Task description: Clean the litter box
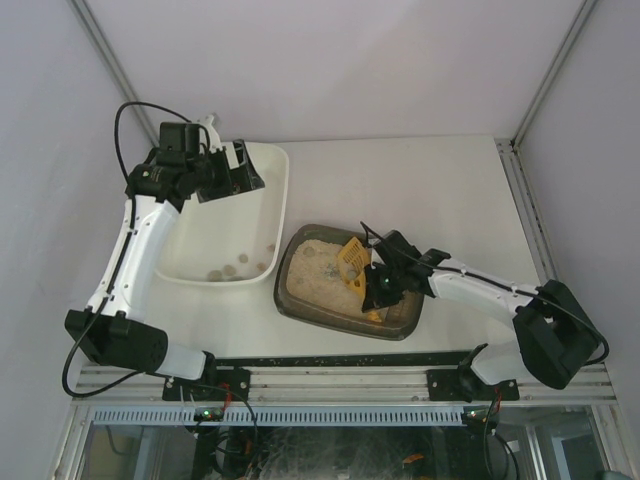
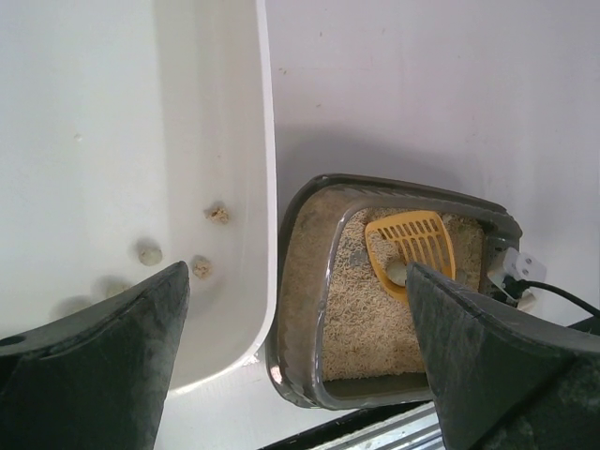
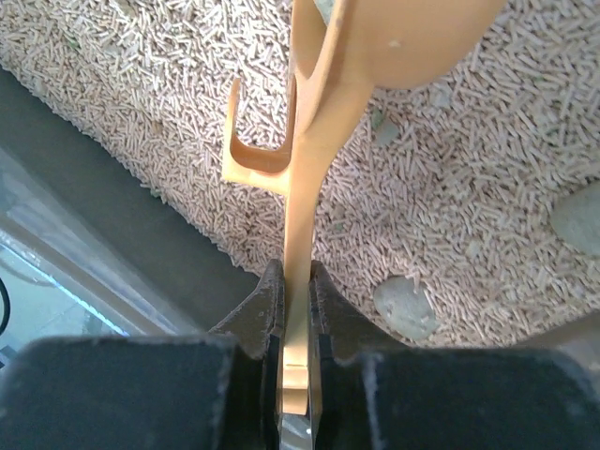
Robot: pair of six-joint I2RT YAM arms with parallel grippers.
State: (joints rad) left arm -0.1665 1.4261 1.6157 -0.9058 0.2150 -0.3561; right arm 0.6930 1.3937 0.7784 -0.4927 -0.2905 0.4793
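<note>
— How far along?
— Partway: several clumps (image 2: 148, 252) lie in the white tub (image 1: 215, 235), more remain in the litter box (image 2: 300, 281) on the bench (image 1: 420, 180). Right tool (image 3: 297, 281) clamps the yellow scoop (image 3: 302, 187); left tool (image 1: 228, 170) gapes empty

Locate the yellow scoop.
Top view, right of centre: the yellow scoop lies over the litter box, handle clamped in the jaws of the right gripper.

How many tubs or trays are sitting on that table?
2. The white tub lies on the left; the dark litter box, with a yellow scoop in it, sits beside it to the right. No others seem hidden.
</note>
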